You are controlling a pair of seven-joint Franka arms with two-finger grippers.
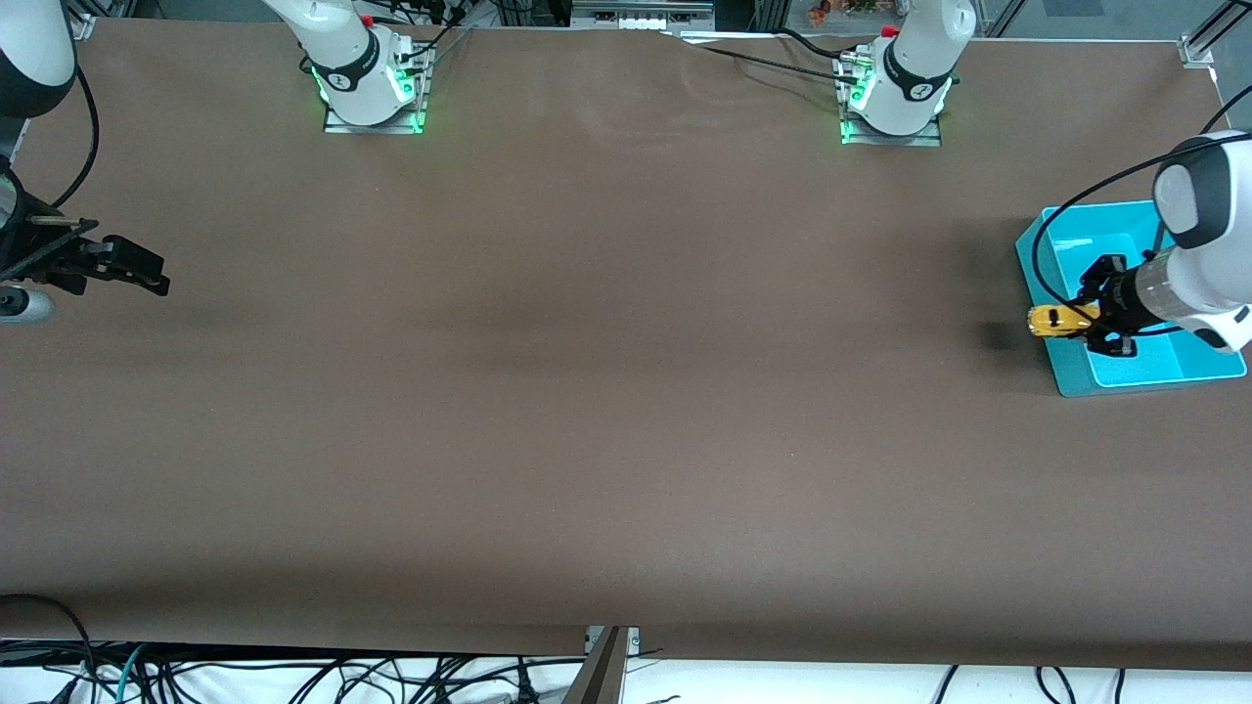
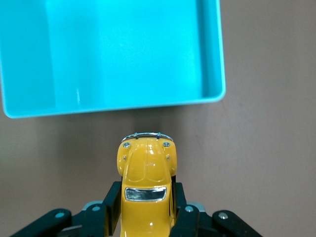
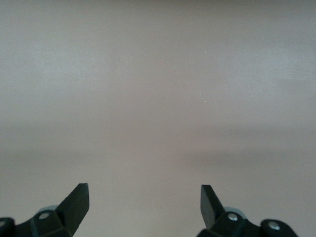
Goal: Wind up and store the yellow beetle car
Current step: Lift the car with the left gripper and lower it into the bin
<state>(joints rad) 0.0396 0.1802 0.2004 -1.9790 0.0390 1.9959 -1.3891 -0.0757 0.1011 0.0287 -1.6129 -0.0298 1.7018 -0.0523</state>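
Observation:
The yellow beetle car [image 1: 1056, 320] is clamped by its sides in my left gripper [image 1: 1097, 318], which is shut on it, up in the air at the left arm's end of the table. In the left wrist view the yellow beetle car [image 2: 146, 173] sticks out from between the black fingers [image 2: 112, 205], nose toward the cyan bin [image 2: 108, 54], over bare table just outside the bin's rim. My left gripper [image 2: 146, 200] hides the car's front in the front view. My right gripper [image 1: 147, 270] waits open over the right arm's end, and the right wrist view shows nothing between its fingers [image 3: 76, 200].
The cyan bin [image 1: 1086, 235] lies on the brown cloth at the left arm's end, with nothing visible inside it. Both arm bases [image 1: 367, 78] stand along the table's edge farthest from the front camera. Cables hang below the nearest edge.

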